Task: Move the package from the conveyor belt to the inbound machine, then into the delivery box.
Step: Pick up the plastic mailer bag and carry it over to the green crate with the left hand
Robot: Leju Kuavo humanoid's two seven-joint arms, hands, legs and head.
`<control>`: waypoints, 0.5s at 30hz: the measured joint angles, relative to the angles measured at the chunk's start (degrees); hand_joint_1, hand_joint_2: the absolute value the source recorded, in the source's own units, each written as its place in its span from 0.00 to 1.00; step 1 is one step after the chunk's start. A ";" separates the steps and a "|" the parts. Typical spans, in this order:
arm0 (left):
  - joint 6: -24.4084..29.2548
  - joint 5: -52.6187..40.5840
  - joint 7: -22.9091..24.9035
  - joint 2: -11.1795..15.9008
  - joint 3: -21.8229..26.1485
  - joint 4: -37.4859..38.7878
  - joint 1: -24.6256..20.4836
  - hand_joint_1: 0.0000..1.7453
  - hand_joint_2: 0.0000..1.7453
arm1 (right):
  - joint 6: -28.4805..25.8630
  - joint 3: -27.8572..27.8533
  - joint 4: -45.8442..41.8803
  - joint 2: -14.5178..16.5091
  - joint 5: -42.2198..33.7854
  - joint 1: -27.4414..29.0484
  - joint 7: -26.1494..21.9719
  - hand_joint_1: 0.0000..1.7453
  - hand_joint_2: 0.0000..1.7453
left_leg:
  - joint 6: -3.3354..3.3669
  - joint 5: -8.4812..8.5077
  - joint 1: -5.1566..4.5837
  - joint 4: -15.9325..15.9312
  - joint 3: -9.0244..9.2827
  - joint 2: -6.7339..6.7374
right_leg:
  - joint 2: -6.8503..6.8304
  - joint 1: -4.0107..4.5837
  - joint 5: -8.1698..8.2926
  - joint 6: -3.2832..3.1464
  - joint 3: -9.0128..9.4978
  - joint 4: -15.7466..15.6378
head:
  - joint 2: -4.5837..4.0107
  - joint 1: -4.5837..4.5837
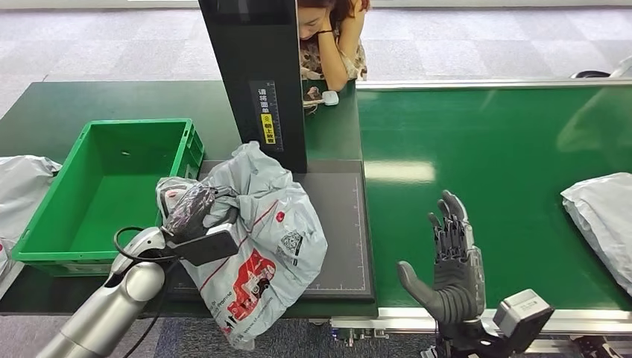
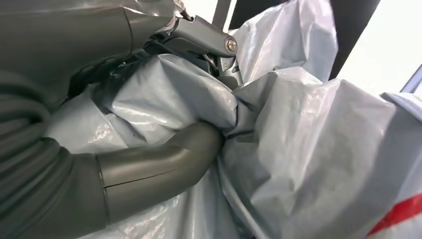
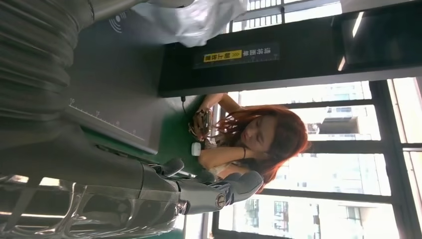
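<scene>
A grey plastic package (image 1: 261, 239) with red print is held by the left hand (image 1: 195, 212), whose fingers are dug into the crumpled film at its upper end; in the left wrist view the thumb (image 2: 164, 162) is seen pressed deep into a fold of the bag. The package is draped over the dark scanning mat (image 1: 339, 224) of the inbound machine (image 1: 257, 74), its lower end hanging past the mat's near edge. A green delivery box (image 1: 74, 205) is placed just beside the mat, on the side away from the green conveyor belt (image 1: 484, 156). The right hand (image 1: 451, 261) is raised over the belt's near edge, fingers spread and nothing grasped. Another grey parcel (image 1: 604, 216) is lying on the belt, well apart from the machine. A seated person (image 1: 332, 37) is seen behind the machine's black column.
</scene>
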 joint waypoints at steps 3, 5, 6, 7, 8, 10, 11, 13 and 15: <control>4.61 0.89 -1.98 -1.61 3.69 -6.64 4.44 1.00 1.00 | -0.11 -0.50 -0.51 0.60 0.50 0.64 0.22 0.00 1.00 | -0.01 -0.06 0.00 0.00 0.00 0.02 | 0.02 0.00 -0.04 0.00 -0.01 0.00 | 0.00 0.01; 7.09 1.61 -3.36 -2.54 5.97 -10.80 7.11 1.00 1.00 | -0.17 -0.75 -0.72 0.92 0.71 0.91 0.31 0.00 1.00 | -0.02 -0.07 0.01 0.00 0.00 0.02 | 0.03 0.01 -0.06 -0.01 -0.01 0.00 | 0.00 0.01; 8.56 2.06 -4.27 -2.98 7.10 -12.83 8.43 1.00 1.00 | -0.27 -0.81 -0.79 1.05 0.75 0.99 0.33 0.00 1.00 | -0.02 -0.08 0.01 0.00 0.00 0.03 | 0.03 0.01 -0.07 -0.02 -0.01 0.00 | 0.00 0.01; 10.25 2.59 -5.32 -3.43 8.22 -14.81 9.65 1.00 1.00 | -0.42 -0.84 -0.81 1.17 0.78 1.02 0.35 0.00 1.00 | -0.02 -0.08 0.01 -0.01 0.00 0.03 | 0.03 0.01 -0.07 -0.03 -0.01 0.00 | 0.00 0.01; 12.11 3.17 -6.42 -3.87 9.33 -16.69 10.79 1.00 1.00 | -0.60 -0.85 -0.82 1.26 0.81 1.04 0.37 0.00 1.00 | -0.02 -0.08 0.01 -0.01 0.00 0.04 | 0.03 0.01 -0.08 -0.03 -0.01 0.00 | 0.00 0.01; 16.07 4.35 -8.69 -4.66 11.48 -20.13 12.88 1.00 1.00 | -0.91 -0.87 -0.80 1.39 0.83 1.03 0.38 0.00 1.00 | -0.02 -0.09 0.02 -0.01 -0.01 0.03 | 0.03 0.01 -0.10 -0.06 -0.01 0.00 | 0.00 0.02; 18.04 4.97 -9.82 -5.00 12.53 -21.71 13.91 1.00 1.00 | -0.98 -0.87 -0.78 1.43 0.82 1.01 0.38 0.00 1.00 | -0.03 -0.10 0.02 -0.01 -0.01 0.03 | 0.03 0.01 -0.11 -0.08 -0.01 0.00 | 0.00 0.01; 21.71 6.22 -11.80 -5.56 14.55 -24.55 15.90 1.00 1.00 | -0.99 -0.88 -0.66 1.49 0.75 0.98 0.36 0.00 1.00 | -0.04 -0.11 0.02 -0.01 -0.01 0.02 | 0.02 0.02 -0.13 -0.09 -0.01 0.00 | 0.00 0.01; 24.30 7.20 -12.69 -5.93 16.54 -26.78 17.40 1.00 1.00 | -0.87 -0.88 -0.40 1.51 0.60 0.91 0.26 0.00 1.00 | -0.04 -0.11 0.02 -0.02 -0.01 0.01 | 0.00 0.02 -0.14 -0.08 0.00 0.00 | 0.00 0.01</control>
